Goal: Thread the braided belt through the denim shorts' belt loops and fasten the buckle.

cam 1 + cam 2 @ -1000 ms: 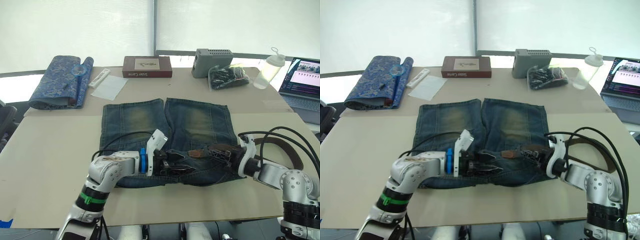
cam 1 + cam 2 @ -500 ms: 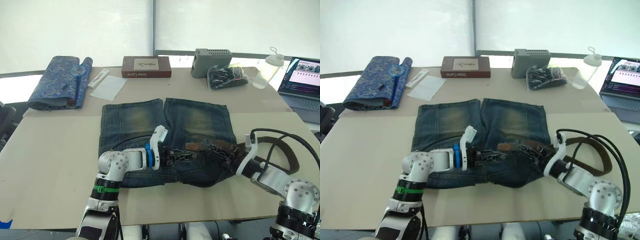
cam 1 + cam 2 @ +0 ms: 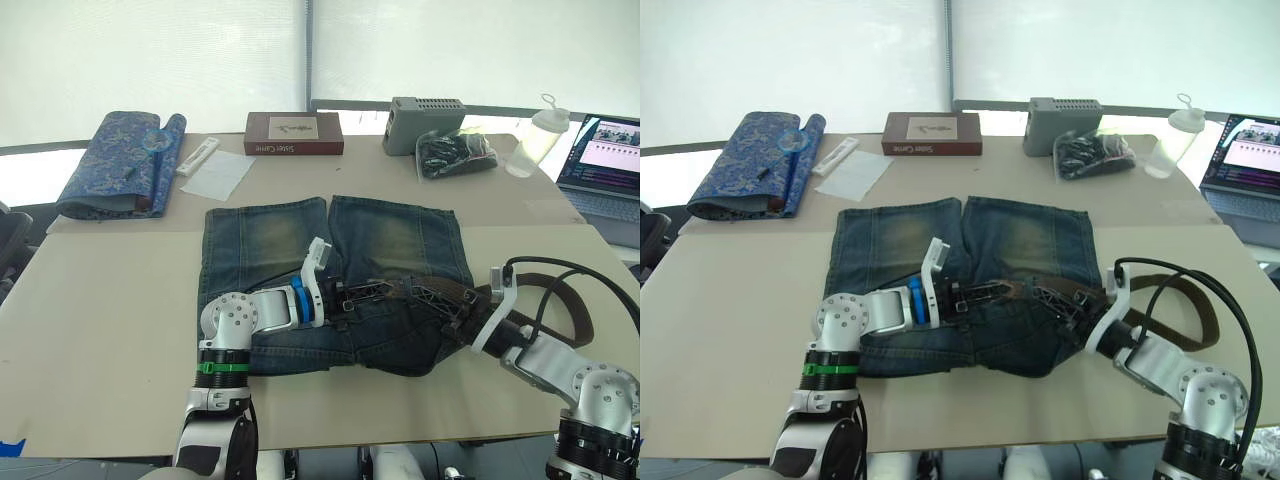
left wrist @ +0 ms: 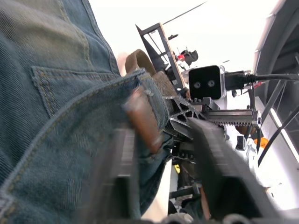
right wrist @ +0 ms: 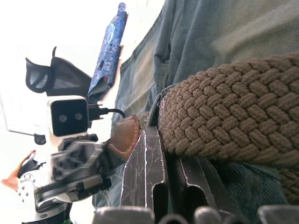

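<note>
While the right gripper (image 3: pixel 452 303) pinches the braided belt (image 5: pixel 233 121) at the waistband, the left gripper (image 3: pixel 352 296), jaws spread, brackets its leather tip at nine o'clock; denim shorts (image 3: pixel 270 235) lie mid-worktop (image 3: pixel 100 300).

Dark blue denim shorts (image 3: pixel 290 240) with faded yellowish patches lie flat, waistband bunched and lifted; the brown braided belt (image 3: pixel 545 292) runs across that waistband, its smooth leather tip (image 4: pixel 142 120) emerging from under a denim fold
</note>
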{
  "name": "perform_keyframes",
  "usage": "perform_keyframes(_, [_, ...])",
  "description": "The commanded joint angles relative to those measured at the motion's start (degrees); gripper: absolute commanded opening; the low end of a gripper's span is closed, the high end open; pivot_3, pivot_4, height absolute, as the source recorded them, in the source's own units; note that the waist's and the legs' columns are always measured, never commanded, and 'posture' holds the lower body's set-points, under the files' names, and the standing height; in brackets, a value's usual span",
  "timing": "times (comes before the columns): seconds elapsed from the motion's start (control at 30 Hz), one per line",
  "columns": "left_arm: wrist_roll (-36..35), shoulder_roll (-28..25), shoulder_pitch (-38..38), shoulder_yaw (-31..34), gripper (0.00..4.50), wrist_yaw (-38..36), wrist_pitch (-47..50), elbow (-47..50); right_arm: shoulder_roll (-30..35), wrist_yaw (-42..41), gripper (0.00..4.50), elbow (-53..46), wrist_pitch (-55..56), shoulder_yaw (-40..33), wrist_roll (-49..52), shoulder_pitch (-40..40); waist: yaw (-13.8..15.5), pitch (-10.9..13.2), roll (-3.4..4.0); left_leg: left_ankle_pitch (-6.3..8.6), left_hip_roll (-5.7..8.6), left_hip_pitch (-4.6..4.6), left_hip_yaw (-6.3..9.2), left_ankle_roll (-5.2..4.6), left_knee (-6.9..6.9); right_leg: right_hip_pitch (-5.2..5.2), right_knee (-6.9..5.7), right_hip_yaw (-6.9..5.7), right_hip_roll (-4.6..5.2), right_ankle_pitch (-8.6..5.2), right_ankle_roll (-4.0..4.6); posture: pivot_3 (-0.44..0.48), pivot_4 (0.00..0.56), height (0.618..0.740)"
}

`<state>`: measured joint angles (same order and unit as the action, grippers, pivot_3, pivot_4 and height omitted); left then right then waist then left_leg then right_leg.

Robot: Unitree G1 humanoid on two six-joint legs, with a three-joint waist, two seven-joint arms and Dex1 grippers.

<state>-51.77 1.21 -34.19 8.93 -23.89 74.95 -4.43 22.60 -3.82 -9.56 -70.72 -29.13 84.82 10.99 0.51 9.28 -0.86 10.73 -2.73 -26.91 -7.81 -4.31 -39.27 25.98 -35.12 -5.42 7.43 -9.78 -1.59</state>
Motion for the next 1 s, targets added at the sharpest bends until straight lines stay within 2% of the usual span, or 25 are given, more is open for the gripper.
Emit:
perform_keyframes(0.03, [-1.5, 1.3, -1.1, 0.7, 0.04, 0.2, -0.3, -0.2, 1.9, -1.2, 0.0, -3.5, 2.0, 1.4, 1.4, -0.6, 0.0, 0.0, 0.0, 0.0, 0.0, 0.0, 0.0, 0.0, 0.0, 0.0, 0.0, 0.0, 0.0, -0.01, 0.02, 0.0, 0.15, 0.709])
perform_keyframes(0.07, [-1.6, 1.5, -1.2, 1.1, 0.04, 0.5, -0.5, -0.5, 2.4, -1.6, 0.0, -4.0, 2.4, 1.8, 0.6, -0.9, 0.0, 0.0, 0.0, 0.0, 0.0, -0.01, 0.0, 0.01, 0.0, 0.0, 0.01, 0.0, 0.0, -0.01, 0.02, 0.0, 0.15, 0.709])
perform_keyframes(0.13, [-1.6, 1.5, -1.6, 1.5, 0.0, 0.7, -0.5, -0.8, 4.9, -3.3, 0.78, -6.9, 3.1, 2.8, -1.6, -2.3, 0.1, 0.0, 0.0, 0.02, 0.0, -0.02, 0.01, 0.02, 0.0, 0.0, 0.01, 0.0, 0.0, -0.02, 0.04, 0.0, 0.15, 0.709])
perform_keyframes(0.3, [-1.7, 1.3, -1.9, 2.4, 0.0, 0.7, -0.5, -1.5, 11.5, -9.3, 2.41, -13.5, 5.2, 1.9, -3.9, -7.7, 0.2, 0.0, 0.0, 0.02, 0.01, -0.05, 0.03, 0.02, 0.0, 0.02, 0.03, -0.01, 0.01, -0.03, 0.05, 0.0, 0.15, 0.709])
perform_keyframes(0.47, [-2.0, 1.1, -2.4, 3.2, 0.0, 1.1, -0.4, -1.4, 21.2, -20.2, 2.41, -24.0, 12.9, 0.1, -15.3, -14.2, 0.2, 0.0, -0.01, 0.18, 0.05, -0.08, 0.02, 0.3, -0.01, 0.03, 0.05, 0.01, 0.03, -0.05, 0.07, 0.0, 0.15, 0.709])
perform_keyframes(0.53, [-2.3, 0.9, -2.5, 3.8, 0.0, 1.5, 0.1, -0.9, 23.0, -21.2, 1.83, -25.0, 14.9, 2.9, -19.8, -14.8, 0.0, 0.0, -0.06, 0.18, 0.05, -0.07, 0.03, 0.3, -0.01, 0.02, 0.07, 0.0, 0.04, -0.05, 0.07, 0.0, 0.15, 0.709])
perform_keyframes(0.67, [-4.0, -0.3, -2.4, 5.0, 0.0, 2.4, 2.3, 1.5, 26.1, -22.7, 0.47, -24.7, 20.8, 15.0, -34.9, -13.5, 0.1, 0.0, -0.09, 0.19, 0.0, 0.0, 0.04, 0.32, -0.01, 0.0, 0.07, -0.03, 0.02, -0.05, 0.07, 0.0, 0.15, 0.709])
perform_keyframes(0.73, [-5.2, -1.0, -2.2, 5.8, 0.0, 3.0, 3.5, 2.7, 26.3, -22.5, 0.02, -22.9, 23.1, 19.5, -40.8, -12.0, 0.2, 0.0, -0.09, 0.19, 0.01, -0.05, 0.01, 0.32, -0.01, 0.07, 0.07, -0.01, 0.03, -0.05, 0.08, 0.0, 0.15, 0.709])
perform_keyframes(0.87, [-7.7, -2.9, -1.2, 7.0, 0.0, 4.1, 6.4, 6.3, 24.2, -20.0, 0.02, -18.3, 23.8, 24.7, -48.0, -8.1, 0.2, 0.0, -0.09, 0.18, 0.03, -0.1, 0.01, 0.31, -0.01, 0.09, 0.06, 0.01, 0.04, -0.04, 0.07, 0.0, 0.15, 0.709])
perform_keyframes(1.0, [-7.6, -6.4, 1.6, 5.1, 0.0, 3.0, 6.1, 12.0, 23.5, -20.9, 0.02, -16.1, 22.3, 25.5, -50.3, -7.5, 0.3, 0.0, -0.09, 0.18, 0.02, -0.1, 0.01, 0.31, -0.03, 0.09, 0.04, 0.0, 0.03, -0.04, 0.07, 0.0, 0.15, 0.709])
